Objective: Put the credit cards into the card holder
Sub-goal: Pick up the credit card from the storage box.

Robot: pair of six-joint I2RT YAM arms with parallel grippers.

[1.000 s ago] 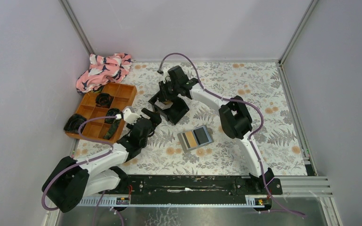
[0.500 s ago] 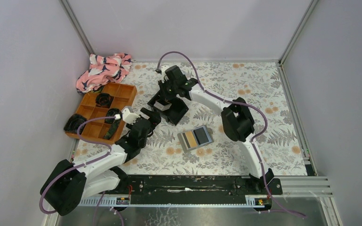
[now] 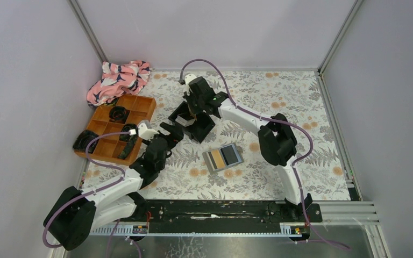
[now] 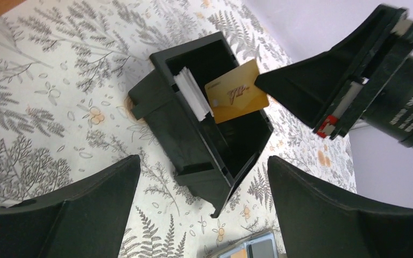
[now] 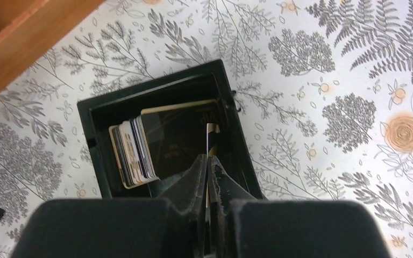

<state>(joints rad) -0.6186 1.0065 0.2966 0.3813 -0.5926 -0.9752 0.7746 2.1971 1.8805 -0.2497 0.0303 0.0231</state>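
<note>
Fern-and-flower printed tablecloth (image 3: 322, 123) covers the table inside pale lilac walls (image 3: 220, 27), and a black rail (image 3: 215, 210) at the near edge carries both arm bases. Just beyond the rail the card holder (image 3: 222, 158) lies opened flat, showing a yellow-orange panel beside a blue-grey one, with no card on it. To its left the left gripper (image 3: 171, 130) hovers with its fingers spread wide and nothing between them, pointing toward the black tray (image 4: 191, 156). Inside that tray a stack of credit cards (image 5: 133, 151) stands on edge against one wall, white edges outward, next to a dark card (image 5: 177, 141) whose faint gold printing is too dim to read. The right gripper (image 5: 208, 161) reaches down over the tray with its fingers pinched tight on the corner of a gold card (image 4: 235, 97), which is tilted up half out of the tray, touching the stack. Slanted script on the card's face looks like "VIP", though the left wrist view is not sharp enough to be sure. White lettering on the right gripper's body is blurred beyond reading. Farther left sits an orange compartment tray (image 3: 119, 126) holding small dark items, and a crumpled pink cloth (image 3: 119, 79) lies in the far corner.
</note>
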